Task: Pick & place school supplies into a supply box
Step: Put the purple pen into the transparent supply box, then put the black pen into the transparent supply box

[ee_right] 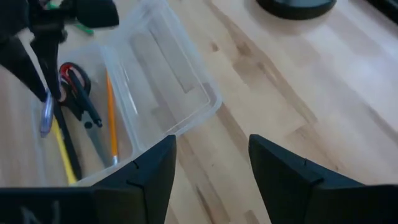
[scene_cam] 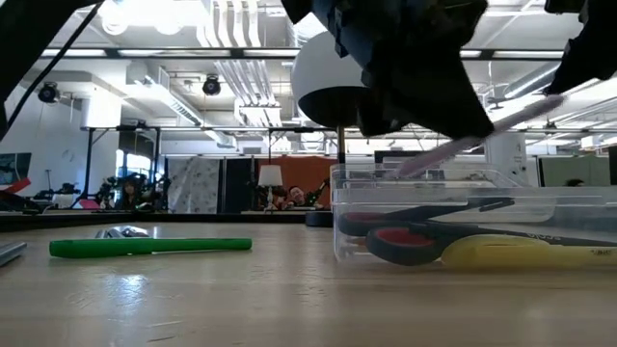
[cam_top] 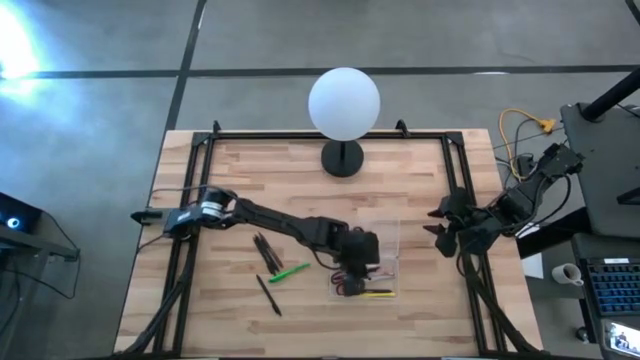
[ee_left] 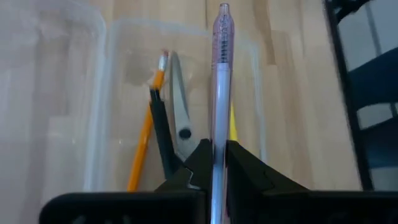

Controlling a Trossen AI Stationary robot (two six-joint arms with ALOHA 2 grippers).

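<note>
The clear supply box [cam_top: 366, 262] sits near the table's middle. It holds the red-handled scissors [scene_cam: 405, 241], an orange pencil [ee_left: 142, 149], a yellow pen [scene_cam: 525, 253] and a black pen [ee_left: 160, 134]. My left gripper [ee_left: 217, 163] hovers over the box, shut on a pale pink pen [ee_left: 220, 93]. A green pen [cam_top: 290, 271] and black pens [cam_top: 266, 250] lie on the table left of the box. My right gripper [cam_top: 438, 226] waits open, right of the box. My left gripper pinches the pale pink pen between its two fingers, on the barrel [ee_left: 219, 146]. The pen lies across the fingers and sticks out well past them. The fingers come slanting from the table's left. The pen is lifted clear above the box, its free end [scene_cam: 549, 104] pointing toward the table's right.
A white globe lamp [cam_top: 344, 102] on a black base stands at the far middle of the table. One more black pen [cam_top: 268, 295] lies toward the near edge. Bare wood lies between the box and my right gripper [ee_right: 211, 168].
</note>
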